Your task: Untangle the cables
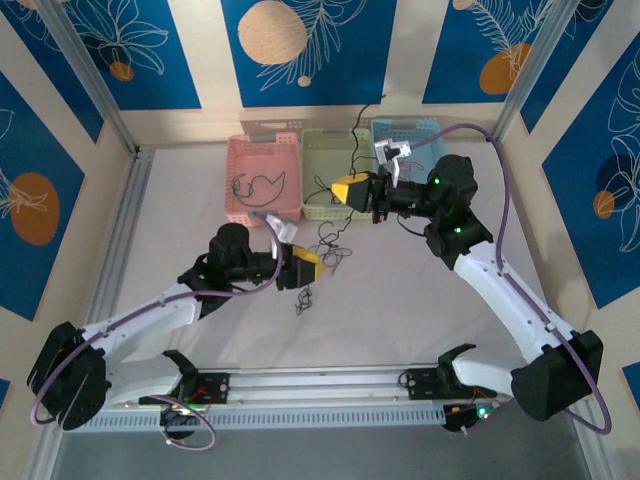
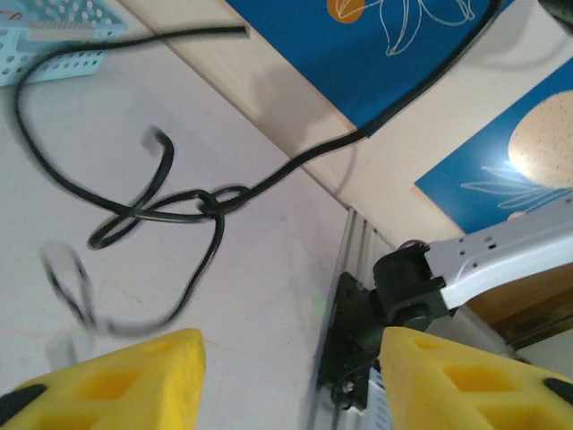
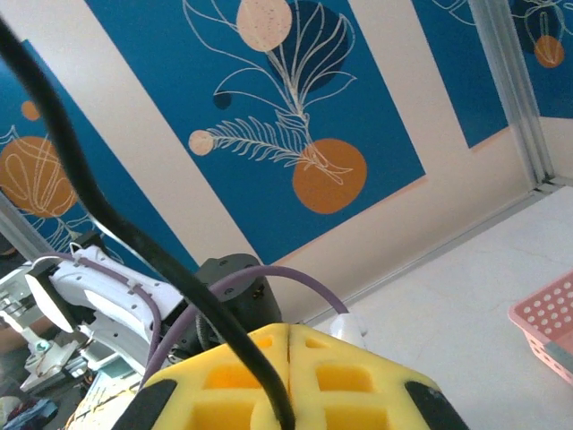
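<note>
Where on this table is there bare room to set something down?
Bare table left of the pink basket and nearer than the cables. Crowded centre: those cables, left claw, right claw by the green basket.

From the left wrist, the left tool (image 2: 291, 349) is cut off by the bottom edge, and a cable loop (image 2: 72, 291) nearby is blurred. From the right wrist, a cable (image 3: 107, 215) vanishes into the right tool (image 3: 288, 345), between its pressed-together fingers. From above, the clump (image 1: 328, 250) on the bench is too small to trace.
</note>
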{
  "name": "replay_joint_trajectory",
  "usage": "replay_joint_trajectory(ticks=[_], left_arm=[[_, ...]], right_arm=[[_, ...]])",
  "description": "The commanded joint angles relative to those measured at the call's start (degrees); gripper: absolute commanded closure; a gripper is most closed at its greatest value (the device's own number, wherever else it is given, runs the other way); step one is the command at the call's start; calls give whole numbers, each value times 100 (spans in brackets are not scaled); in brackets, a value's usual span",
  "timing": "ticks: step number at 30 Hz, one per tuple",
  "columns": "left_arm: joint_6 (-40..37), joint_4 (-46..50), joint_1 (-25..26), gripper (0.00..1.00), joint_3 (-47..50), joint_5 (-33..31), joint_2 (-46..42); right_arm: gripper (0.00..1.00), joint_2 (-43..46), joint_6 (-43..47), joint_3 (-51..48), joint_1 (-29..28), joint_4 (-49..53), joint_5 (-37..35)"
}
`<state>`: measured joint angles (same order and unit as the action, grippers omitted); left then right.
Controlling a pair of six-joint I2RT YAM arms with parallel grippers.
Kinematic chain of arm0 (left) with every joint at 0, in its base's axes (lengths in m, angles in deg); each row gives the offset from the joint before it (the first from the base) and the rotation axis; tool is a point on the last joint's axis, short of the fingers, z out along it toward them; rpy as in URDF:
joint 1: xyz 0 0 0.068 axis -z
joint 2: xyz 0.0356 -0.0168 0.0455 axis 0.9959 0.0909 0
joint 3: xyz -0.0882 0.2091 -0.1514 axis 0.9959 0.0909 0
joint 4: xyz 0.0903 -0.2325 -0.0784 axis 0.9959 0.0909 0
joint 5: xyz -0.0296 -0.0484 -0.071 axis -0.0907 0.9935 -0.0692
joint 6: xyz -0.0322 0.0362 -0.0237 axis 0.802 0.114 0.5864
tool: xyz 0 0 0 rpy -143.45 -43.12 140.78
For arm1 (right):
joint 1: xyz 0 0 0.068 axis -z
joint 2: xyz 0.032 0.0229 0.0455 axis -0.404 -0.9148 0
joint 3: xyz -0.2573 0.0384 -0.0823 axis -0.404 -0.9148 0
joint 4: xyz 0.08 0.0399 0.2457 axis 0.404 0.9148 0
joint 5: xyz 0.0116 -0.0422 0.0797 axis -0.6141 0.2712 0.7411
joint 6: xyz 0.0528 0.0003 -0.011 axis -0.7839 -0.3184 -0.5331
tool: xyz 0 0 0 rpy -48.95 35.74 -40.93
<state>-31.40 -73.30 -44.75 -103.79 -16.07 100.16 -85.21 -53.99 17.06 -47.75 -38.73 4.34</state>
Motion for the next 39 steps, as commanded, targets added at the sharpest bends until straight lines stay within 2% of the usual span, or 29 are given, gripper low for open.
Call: replay_joint_trajectory(ticks=[1, 6, 10, 16, 20, 24, 30, 36, 39], left_arm=[[-238, 428, 27, 40, -191, 56, -124], [-911, 1696, -99, 38, -818, -237, -197], [-589, 1440, -383, 34, -954, 167, -172], [-266, 1088, -397, 32, -995, 434, -163], [-328, 1027, -392, 28, -764, 470, -401], [-335, 846, -369, 26, -470, 463, -419], [-385, -20, -314, 22, 98, 341, -460], [-460, -1019, -48, 18, 485, 251, -398], [-613, -1075, 191, 18, 431, 186, -258]], right_arm=[[100, 128, -35, 6, 6, -270, 344], [100, 133, 22, 156, 7, -94, 751], [100, 205, 119, 192, 6, 7, 1062], [100, 284, 296, 274, -153, 12, 1446], [100, 288, 449, 407, -275, 209, 1325], [100, 289, 329, 383, -411, 45, 886], [100, 337, 5, 315, -543, -301, 218], [100, 324, -462, 324, -618, -653, -102], [100, 363, -523, 263, -657, -709, -268]])
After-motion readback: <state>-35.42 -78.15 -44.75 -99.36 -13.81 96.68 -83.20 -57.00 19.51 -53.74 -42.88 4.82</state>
